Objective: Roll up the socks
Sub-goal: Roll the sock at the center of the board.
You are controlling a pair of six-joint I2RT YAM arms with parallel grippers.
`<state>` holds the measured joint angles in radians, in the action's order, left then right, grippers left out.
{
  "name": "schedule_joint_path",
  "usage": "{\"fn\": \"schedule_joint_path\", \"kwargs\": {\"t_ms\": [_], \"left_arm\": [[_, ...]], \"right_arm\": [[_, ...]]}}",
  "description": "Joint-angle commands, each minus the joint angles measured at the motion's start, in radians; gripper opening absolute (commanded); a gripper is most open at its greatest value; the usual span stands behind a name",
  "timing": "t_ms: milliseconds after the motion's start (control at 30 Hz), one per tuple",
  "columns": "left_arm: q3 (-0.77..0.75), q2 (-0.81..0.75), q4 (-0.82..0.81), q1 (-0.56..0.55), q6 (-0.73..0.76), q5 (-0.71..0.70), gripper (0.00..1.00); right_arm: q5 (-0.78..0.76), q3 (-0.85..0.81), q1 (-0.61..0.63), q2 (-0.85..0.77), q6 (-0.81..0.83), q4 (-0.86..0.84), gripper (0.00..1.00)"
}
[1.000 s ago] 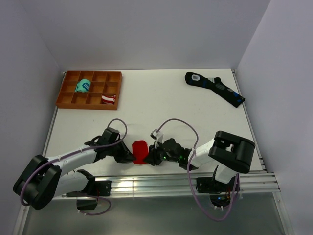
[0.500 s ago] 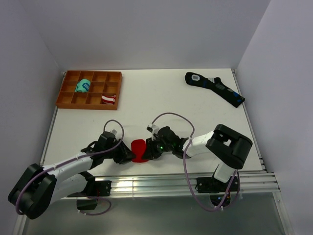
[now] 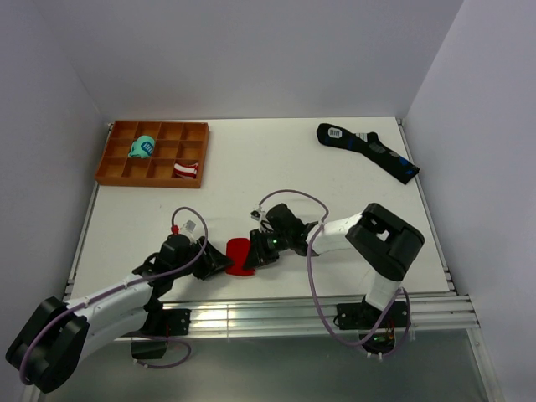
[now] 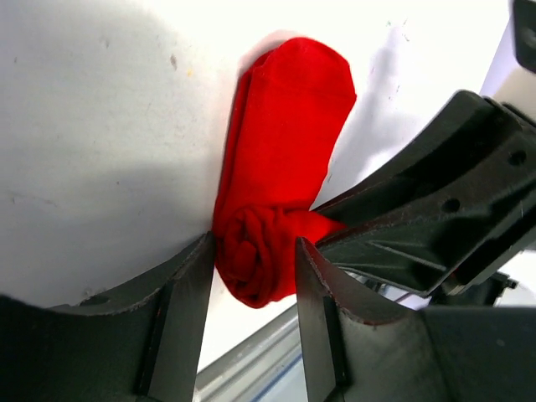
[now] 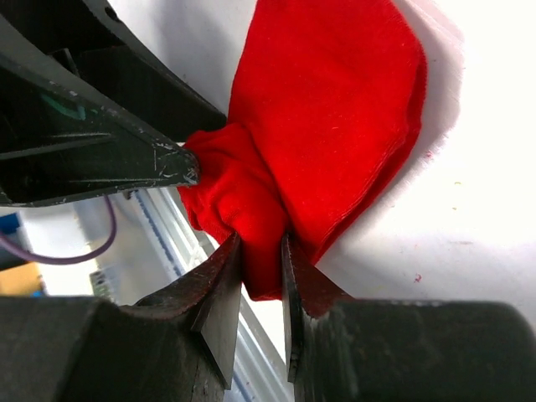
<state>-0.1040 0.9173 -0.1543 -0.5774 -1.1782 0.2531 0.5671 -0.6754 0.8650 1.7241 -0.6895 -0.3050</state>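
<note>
Pinching socks (image 5: 335, 126): right gripper (image 5: 261, 251) | left gripper (image 4: 254, 251) parted, straddling rolled end

Matt red cloth socks (image 4: 280, 167), smooth white table (image 4: 84, 126)

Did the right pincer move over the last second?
Yes. In the top view the right pincer, clamped on the socks, has turned, its fingers staying almost in place.
</note>
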Motion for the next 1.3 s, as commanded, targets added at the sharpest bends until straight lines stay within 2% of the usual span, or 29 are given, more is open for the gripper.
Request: {"fn": "schedule_joint_path", "kwargs": {"t_ms": [0, 300, 633, 833, 1267], "left_arm": [[0.018, -0.008, -0.102, -0.002, 0.072, -0.046, 0.49], [0.066, -0.083, -0.143, -0.004, 0.135, -0.077, 0.52], [0.079, -0.037, -0.208, -0.036, 0.175, -0.061, 0.53], [0.076, -0.011, -0.245, -0.062, 0.196, -0.044, 0.53], [0.055, 0.002, -0.156, -0.122, 0.203, -0.121, 0.50]], "right_arm": [[0.040, -0.015, -0.034, 0.052, 0.004, 0.145, 0.16], [0.070, -0.090, -0.087, 0.098, 0.059, 0.297, 0.16], [0.002, -0.231, -0.092, 0.129, 0.125, 0.526, 0.16], [-0.019, -0.276, -0.090, 0.147, 0.139, 0.579, 0.16], [-0.067, -0.342, -0.058, 0.180, 0.154, 0.650, 0.16]]}}
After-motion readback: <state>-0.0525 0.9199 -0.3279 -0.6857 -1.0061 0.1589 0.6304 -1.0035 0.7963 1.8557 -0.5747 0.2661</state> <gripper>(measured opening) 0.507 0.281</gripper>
